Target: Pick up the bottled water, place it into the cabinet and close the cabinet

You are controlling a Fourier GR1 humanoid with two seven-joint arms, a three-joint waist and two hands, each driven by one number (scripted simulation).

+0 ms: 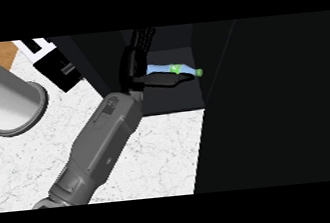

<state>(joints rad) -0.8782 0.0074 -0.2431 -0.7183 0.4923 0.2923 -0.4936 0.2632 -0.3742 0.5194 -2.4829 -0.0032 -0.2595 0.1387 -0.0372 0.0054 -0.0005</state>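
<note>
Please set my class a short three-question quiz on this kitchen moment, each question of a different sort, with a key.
1. True or false: the bottled water lies on its side inside the cabinet.
2. The bottle's cap is: A red, B green, C white.
3. Fill in: the robot hand is inside the cabinet, so the cabinet is ____.
Key: 1 true; 2 B; 3 open.

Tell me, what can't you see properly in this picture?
Head view:
Bottle: partly covered by the left hand's thumb; label too small to read.
Cabinet: inside too dark to see its back.
Grey tube: cut off by the left edge.
Right hand: outside the picture.
</note>
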